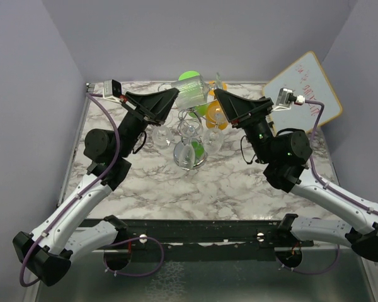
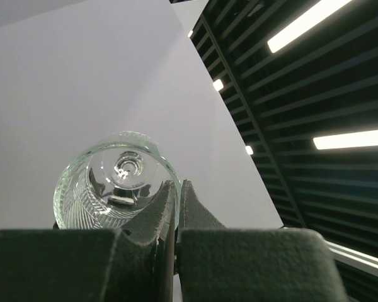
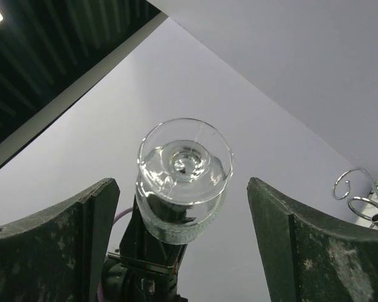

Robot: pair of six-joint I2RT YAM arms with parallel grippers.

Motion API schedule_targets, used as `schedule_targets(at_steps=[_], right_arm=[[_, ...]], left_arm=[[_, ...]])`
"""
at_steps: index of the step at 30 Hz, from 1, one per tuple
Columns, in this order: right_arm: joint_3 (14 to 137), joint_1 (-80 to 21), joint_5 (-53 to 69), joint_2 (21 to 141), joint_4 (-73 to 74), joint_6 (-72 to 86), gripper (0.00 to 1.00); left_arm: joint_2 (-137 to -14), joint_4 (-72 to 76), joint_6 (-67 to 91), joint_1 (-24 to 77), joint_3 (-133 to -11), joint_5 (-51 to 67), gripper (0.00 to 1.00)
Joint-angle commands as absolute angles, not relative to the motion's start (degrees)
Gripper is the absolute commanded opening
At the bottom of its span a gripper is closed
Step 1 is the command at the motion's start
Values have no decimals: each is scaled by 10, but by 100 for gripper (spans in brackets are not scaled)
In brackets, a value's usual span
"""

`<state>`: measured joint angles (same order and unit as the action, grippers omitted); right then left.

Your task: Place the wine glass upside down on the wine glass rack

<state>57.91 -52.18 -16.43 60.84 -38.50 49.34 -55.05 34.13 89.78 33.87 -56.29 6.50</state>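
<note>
Lavender walls close in a marble-patterned table point(image 1: 145, 189), the two arm bases bolted at its near edge; black ceiling slats with strip lights fill the right side of the left wrist view and the upper left corner of the right one.

Furthest left, the left gripper point(image 1: 174, 95) is raised over the far half of the table; in its own camera the left gripper point(image 2: 177, 196) has its jaws pressed together on the wall of the wine glass point(image 2: 113, 182) at the rim, so the ribbed bowl sits just left of the jaws with its mouth turned toward the lens and the stem end showing through the glass. Seen from above, the wine glass point(image 1: 192, 91) hangs in the air between the two grippers, touching only the left jaws.

Below and nearer than both sets of jaws stands the wine glass rack point(image 1: 190, 129), its mirrored round base point(image 1: 190, 160) flat on the marble; one clear glass point(image 1: 162, 134) is close against its left side and another clear glass point(image 1: 213, 139) against its right; whether they hang from the arms I cannot tell. Green and orange objects point(image 1: 215, 116) lie behind it, too hidden to name.

To the right, the right gripper point(image 1: 218, 95) faces the left one; in its camera the right gripper point(image 3: 181, 184) has its jaws wide apart, holding nothing, the wine glass point(image 3: 184, 170) ahead of the gap and untouched by either finger; chrome scroll arms of the wine glass rack point(image 3: 356, 189) curl at the far right. A whiteboard point(image 1: 305, 85) leans on the right wall.
</note>
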Motion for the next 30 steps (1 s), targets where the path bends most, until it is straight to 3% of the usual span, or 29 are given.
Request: schedule_targets(at_steps=[1, 19, 30], right_arm=[[613, -523, -164, 620, -387, 492, 88], [641, -523, -40, 597, -290, 568, 81], [667, -523, -45, 591, -227, 565, 58]], left_arm=[[-528, 388, 915, 340, -568, 92, 0], [-489, 388, 919, 340, -530, 120, 0], [-471, 388, 917, 341, -508, 126, 0]])
